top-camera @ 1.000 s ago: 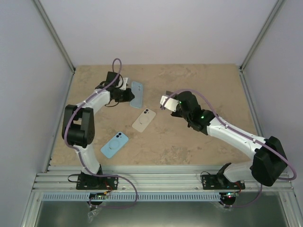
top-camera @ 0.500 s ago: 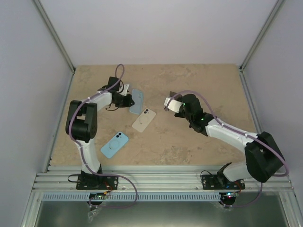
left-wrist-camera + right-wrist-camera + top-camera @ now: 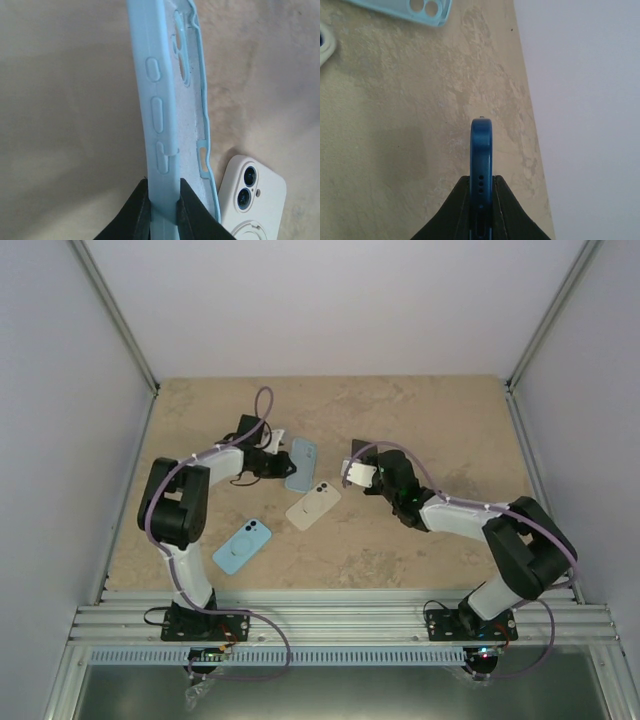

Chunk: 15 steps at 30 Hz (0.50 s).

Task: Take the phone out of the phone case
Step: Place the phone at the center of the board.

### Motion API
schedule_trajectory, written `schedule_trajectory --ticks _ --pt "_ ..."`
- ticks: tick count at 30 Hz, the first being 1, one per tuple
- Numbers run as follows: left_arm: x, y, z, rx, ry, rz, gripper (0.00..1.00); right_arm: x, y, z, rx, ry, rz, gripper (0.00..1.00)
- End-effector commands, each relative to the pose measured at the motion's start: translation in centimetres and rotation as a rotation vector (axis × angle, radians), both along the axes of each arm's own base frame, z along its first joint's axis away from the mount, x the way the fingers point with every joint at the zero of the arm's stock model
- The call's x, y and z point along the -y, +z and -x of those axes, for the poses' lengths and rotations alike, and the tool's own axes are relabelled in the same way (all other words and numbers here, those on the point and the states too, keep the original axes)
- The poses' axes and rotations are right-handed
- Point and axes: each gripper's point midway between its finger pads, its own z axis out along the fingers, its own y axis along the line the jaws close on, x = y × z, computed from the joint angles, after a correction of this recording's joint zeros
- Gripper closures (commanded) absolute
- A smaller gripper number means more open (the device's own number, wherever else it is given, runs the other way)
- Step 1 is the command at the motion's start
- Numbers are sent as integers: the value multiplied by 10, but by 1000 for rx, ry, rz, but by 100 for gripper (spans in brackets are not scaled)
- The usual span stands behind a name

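My left gripper (image 3: 164, 187) is shut on the side wall of an empty light blue phone case (image 3: 165, 100), holding it at a tilt above the table. From above, that case (image 3: 302, 462) sits just right of the left gripper (image 3: 278, 462). My right gripper (image 3: 481, 180) is shut on a dark blue phone (image 3: 481, 150), seen edge-on with its speaker holes between the fingers. In the top view the right gripper (image 3: 358, 462) holds the phone (image 3: 361, 447) well clear of the case, right of it.
A cream phone (image 3: 313, 505) lies camera side up just below the held case, also at lower right in the left wrist view (image 3: 252, 200). A light blue phone (image 3: 242, 545) lies nearer the left arm's base. Grey walls enclose the table.
The left gripper carried the light blue case to the right. The right arm folded and its gripper drew slightly nearer with the blue phone. The cream phone shifted right and turned a little.
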Motion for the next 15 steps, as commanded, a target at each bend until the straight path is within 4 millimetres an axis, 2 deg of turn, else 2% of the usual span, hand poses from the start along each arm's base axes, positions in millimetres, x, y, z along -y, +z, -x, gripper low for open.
schedule_trajectory --ticks 1,6,11,15 --pt "39 -23 76 -227 -120 39 100 -11 23 -10 130 34 -50 99" --pt "45 -13 79 -219 -44 135 100 -13 8 -3 135 84 -26 100" --pt "45 5 65 -171 18 189 100 -14 -1 3 177 120 -12 100" --pt "48 3 56 -175 20 212 100 -15 -6 1 210 104 -2 99"
